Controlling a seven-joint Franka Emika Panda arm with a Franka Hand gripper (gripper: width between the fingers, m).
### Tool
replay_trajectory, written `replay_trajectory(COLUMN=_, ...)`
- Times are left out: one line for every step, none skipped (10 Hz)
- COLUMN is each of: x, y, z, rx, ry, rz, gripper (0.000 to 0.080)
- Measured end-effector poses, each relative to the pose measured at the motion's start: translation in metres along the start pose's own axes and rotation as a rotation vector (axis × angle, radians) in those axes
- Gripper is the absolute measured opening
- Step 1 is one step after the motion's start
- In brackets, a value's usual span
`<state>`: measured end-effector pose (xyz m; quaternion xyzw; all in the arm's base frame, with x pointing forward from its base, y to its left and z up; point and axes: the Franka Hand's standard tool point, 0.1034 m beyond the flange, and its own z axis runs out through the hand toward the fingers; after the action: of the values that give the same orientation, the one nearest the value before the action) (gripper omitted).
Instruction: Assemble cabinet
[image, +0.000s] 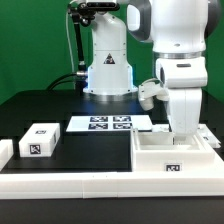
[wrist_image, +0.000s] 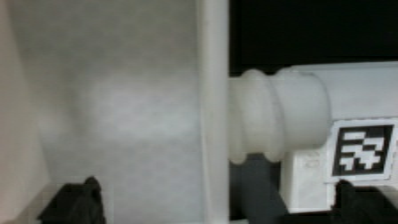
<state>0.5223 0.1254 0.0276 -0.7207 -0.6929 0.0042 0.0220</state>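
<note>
The cabinet's large white box (image: 175, 152) with a square tag on its front stands at the exterior view's right. My gripper (image: 181, 131) is lowered straight onto it, and its tips are hidden by the box. In the wrist view the box fills the picture's left half as a broad white panel (wrist_image: 107, 100) with an upright edge. Beside it is a rounded, ribbed white part (wrist_image: 302, 110) carrying a tag. My gripper (wrist_image: 215, 205) is open. One dark fingertip (wrist_image: 75, 200) is over the panel, and the other is over the tagged part. A small white tagged block (image: 40, 140) lies at the exterior view's left.
The marker board (image: 110, 123) lies flat in the middle, in front of the robot base (image: 108, 65). A low white border rail (image: 90, 185) runs along the front. Another white piece (image: 5, 150) sits at the far left edge.
</note>
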Motion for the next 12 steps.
replay_trajectory(x=0.000, y=0.000, z=0.000, rx=0.000, ry=0.000, rz=0.000, gripper=0.0649)
replay_trajectory(x=0.000, y=0.000, z=0.000, rx=0.000, ry=0.000, rz=0.000, gripper=0.0649)
replay_trajectory(x=-0.002, y=0.000, z=-0.003, rx=0.000, ry=-0.002, rz=0.001, gripper=0.0649)
replay_trajectory(x=-0.005, y=0.000, z=-0.016, rx=-0.008, ry=-0.009, rz=0.002, gripper=0.0649)
replay_trajectory(x=-0.005, y=-0.004, z=-0.027, rx=-0.018, ry=-0.012, rz=-0.002, gripper=0.0649)
replay_trajectory(x=-0.004, y=-0.011, z=-0.036, rx=-0.026, ry=-0.015, rz=-0.010, gripper=0.0649)
replay_trajectory(x=-0.002, y=-0.020, z=-0.047, rx=-0.035, ry=-0.018, rz=-0.009, gripper=0.0649)
replay_trajectory(x=0.007, y=-0.028, z=-0.052, rx=-0.033, ry=-0.020, rz=0.010, gripper=0.0649)
replay_trajectory(x=0.021, y=-0.035, z=-0.050, rx=-0.041, ry=-0.008, rz=0.022, gripper=0.0649)
replay_trajectory(x=0.036, y=-0.045, z=-0.046, rx=-0.035, ry=-0.001, rz=0.044, gripper=0.0649)
replay_trajectory(x=0.042, y=-0.050, z=-0.043, rx=-0.031, ry=0.001, rz=0.042, gripper=0.0649)
replay_trajectory(x=0.040, y=-0.048, z=-0.043, rx=-0.032, ry=0.001, rz=0.046, gripper=0.0649)
